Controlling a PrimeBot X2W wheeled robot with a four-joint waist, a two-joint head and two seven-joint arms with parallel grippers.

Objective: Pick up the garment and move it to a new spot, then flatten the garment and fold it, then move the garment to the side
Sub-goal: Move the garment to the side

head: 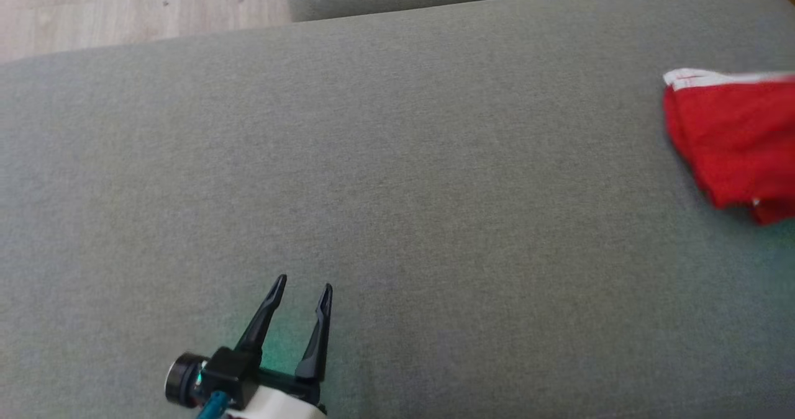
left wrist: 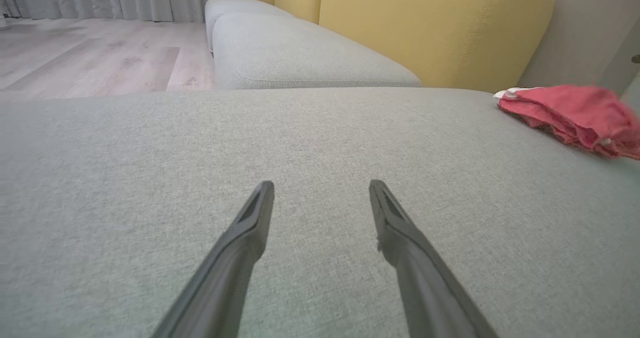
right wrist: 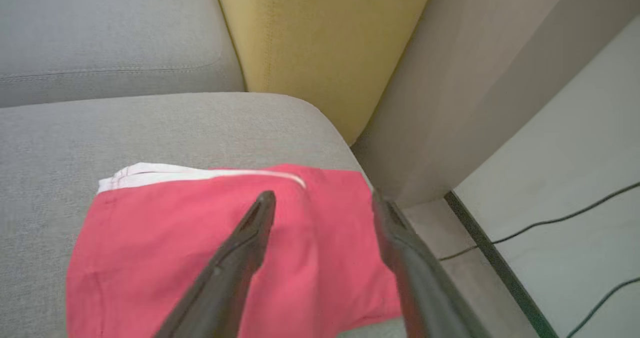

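The folded red cloth garment (head: 733, 139), white-banded along one edge, lies flat at the right end of the grey fabric sofa cushion (head: 397, 158) beneath my right gripper (right wrist: 322, 196), which is spread and empty, while my left gripper (head: 304, 282) hangs wide apart over bare cushion.

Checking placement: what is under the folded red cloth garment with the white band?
The red garment lies on the grey fabric sofa cushion, near its rounded corner. The patch directly beneath is covered, so nothing there can be checked.
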